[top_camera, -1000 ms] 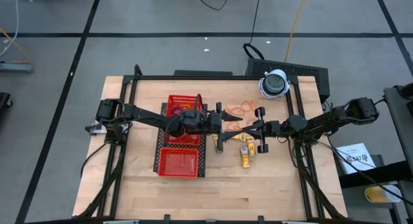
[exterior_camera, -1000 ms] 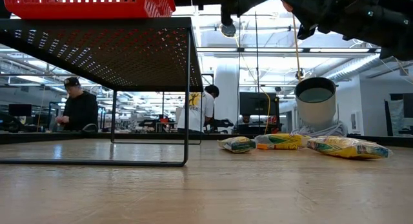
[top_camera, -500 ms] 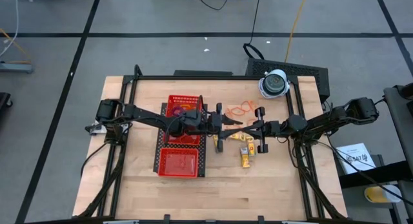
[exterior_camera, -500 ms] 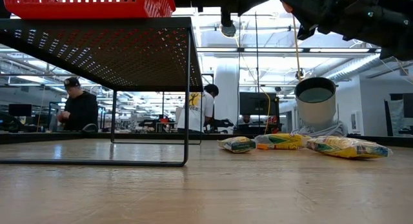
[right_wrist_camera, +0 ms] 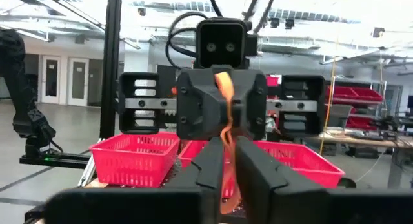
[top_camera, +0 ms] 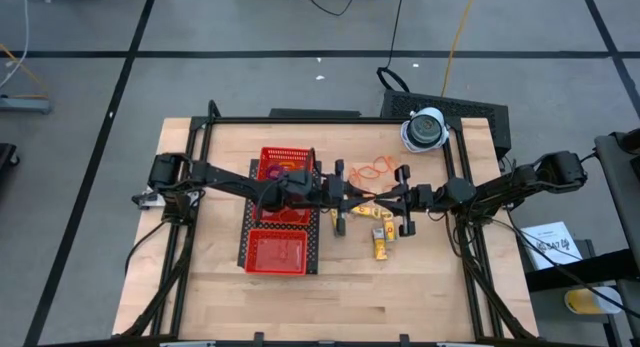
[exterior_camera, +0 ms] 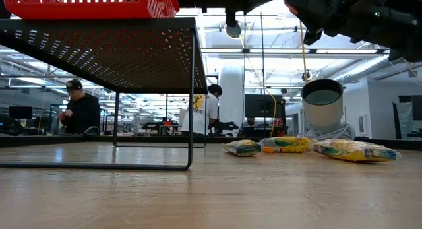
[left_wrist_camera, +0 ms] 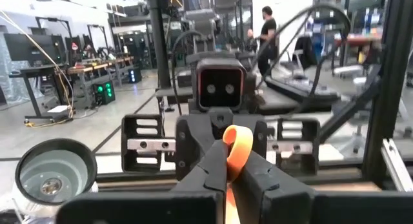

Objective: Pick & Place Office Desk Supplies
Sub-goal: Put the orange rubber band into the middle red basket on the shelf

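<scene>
The two grippers meet nose to nose in the air over the middle of the tabletop [top_camera: 420,287], just beside the red tray [top_camera: 280,252]. Between them hangs one orange band [top_camera: 365,198]. A moment ago the left gripper [top_camera: 347,198] had its fingers wide apart. Now they have snapped together, and in the left wrist view they pinch the band [left_wrist_camera: 233,143] tight. The right gripper [top_camera: 386,199] has not let go that anyone can see. In the right wrist view its two fingers [right_wrist_camera: 210,162] sit close together with the band [right_wrist_camera: 224,108] running down between them, so it looks clamped on it too. That means both grippers hold the same band, each at one end, and the band touches nothing else. This looks like a hand-over: the band is going from the right gripper to the left one, which is the one next to the tray. The next move is probably for the right gripper to open and back away, so the left one can carry the band to the tray. If the right gripper pulls back before it opens, the band could stretch or flick out. More orange loops [top_camera: 375,167] and some yellow things [top_camera: 383,242] lie on the tabletop, waiting for their turn.
</scene>
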`<state>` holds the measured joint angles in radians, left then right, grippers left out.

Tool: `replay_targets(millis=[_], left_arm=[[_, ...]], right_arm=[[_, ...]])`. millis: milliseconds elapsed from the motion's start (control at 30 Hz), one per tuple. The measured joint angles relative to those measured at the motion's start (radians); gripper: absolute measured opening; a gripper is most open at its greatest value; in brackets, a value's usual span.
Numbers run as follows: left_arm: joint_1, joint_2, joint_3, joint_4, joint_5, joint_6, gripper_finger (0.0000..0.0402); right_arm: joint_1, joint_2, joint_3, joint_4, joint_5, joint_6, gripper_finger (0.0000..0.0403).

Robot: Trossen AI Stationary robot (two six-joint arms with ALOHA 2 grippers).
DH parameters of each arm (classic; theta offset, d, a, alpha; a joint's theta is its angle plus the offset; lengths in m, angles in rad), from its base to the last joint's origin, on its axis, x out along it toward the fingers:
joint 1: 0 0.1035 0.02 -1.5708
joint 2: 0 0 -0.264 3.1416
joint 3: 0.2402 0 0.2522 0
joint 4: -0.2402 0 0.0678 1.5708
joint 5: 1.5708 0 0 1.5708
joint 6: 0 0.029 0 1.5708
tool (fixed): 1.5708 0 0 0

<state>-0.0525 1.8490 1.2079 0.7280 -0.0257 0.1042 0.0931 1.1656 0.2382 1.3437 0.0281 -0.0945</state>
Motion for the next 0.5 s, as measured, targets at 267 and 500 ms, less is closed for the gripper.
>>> replay_targets(millis=[267, 500], left_arm=[[0.000, -0.143, -0.001, -0.270, -0.015, 0.023, 0.0013], [0.000, -0.295, -0.017, -0.527, -0.017, -0.002, 0.0012]], right_arm=[[0.000, -0.120, 0.000, -0.174, 0.060, 0.010, 0.0124], [0.000, -0.257, -0.001, -0.364, 0.057, 0.006, 0.0160]])
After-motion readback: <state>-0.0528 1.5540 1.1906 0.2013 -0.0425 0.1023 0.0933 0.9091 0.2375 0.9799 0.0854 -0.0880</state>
